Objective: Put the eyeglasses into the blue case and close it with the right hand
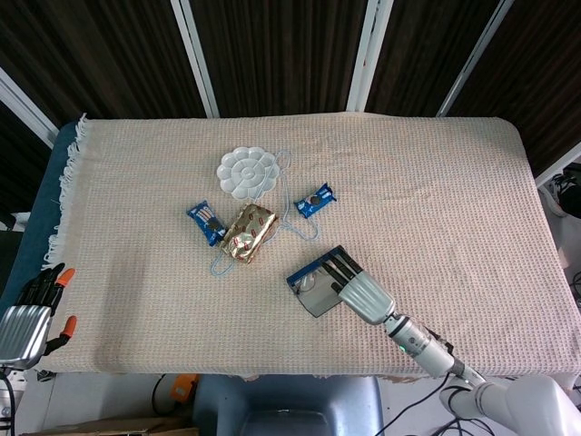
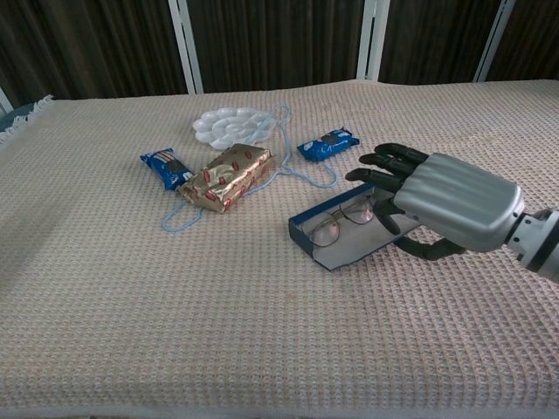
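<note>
Here, open blue case, thin-framed eyeglasses inside; right robot hand on its edge, fingers spread

Right hand outstretched, perhaps empty.

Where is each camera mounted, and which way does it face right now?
Head view: high above the near edge, looking down on the table; shows the right robot hand and the left robot hand.
Chest view: low, looking across the table; shows only the right robot hand.
Shared: blue case, eyeglasses.
</note>
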Action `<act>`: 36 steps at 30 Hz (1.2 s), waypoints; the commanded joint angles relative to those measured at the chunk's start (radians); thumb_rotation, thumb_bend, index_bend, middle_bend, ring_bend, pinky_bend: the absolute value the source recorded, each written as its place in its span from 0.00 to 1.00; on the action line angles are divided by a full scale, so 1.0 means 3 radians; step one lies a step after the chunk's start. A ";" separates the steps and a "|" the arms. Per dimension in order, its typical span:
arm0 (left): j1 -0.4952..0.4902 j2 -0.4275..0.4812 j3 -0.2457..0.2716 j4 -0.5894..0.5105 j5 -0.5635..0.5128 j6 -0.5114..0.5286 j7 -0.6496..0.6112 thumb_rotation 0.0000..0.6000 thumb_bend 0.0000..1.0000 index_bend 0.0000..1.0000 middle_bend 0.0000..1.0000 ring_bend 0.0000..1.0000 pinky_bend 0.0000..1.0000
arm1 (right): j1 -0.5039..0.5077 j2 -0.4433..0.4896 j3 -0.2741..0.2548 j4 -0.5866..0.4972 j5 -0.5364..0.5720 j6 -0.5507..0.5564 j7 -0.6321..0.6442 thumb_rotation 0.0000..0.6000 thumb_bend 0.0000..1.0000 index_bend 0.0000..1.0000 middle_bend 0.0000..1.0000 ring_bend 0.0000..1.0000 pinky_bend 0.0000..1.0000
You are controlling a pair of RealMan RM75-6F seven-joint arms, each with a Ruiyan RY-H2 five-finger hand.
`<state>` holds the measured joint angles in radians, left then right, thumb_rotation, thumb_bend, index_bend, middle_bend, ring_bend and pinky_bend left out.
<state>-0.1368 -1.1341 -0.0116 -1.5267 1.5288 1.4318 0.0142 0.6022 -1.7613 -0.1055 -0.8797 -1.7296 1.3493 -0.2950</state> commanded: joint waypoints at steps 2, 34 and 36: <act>-0.0002 -0.0002 0.0003 -0.0003 0.0006 -0.0002 0.0007 1.00 0.41 0.00 0.00 0.00 0.14 | -0.0080 0.0109 -0.0054 -0.0140 -0.0065 0.0081 0.0000 1.00 0.66 0.78 0.21 0.00 0.00; -0.0006 0.0008 -0.0007 -0.0017 -0.0037 -0.0030 0.0009 1.00 0.42 0.00 0.00 0.00 0.14 | 0.0043 0.0172 0.0422 -0.0683 0.0245 -0.0340 0.0001 1.00 0.66 0.78 0.21 0.01 0.00; -0.0008 0.0006 -0.0006 -0.0018 -0.0036 -0.0034 0.0014 1.00 0.42 0.00 0.00 0.00 0.14 | 0.0057 0.0164 0.0455 -0.0701 0.0290 -0.0389 0.0015 1.00 0.66 0.78 0.21 0.01 0.00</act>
<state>-0.1392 -1.1322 -0.0134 -1.5321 1.5179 1.4216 0.0183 0.6163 -1.7100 0.0252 -1.0860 -1.6484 1.2391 -0.2940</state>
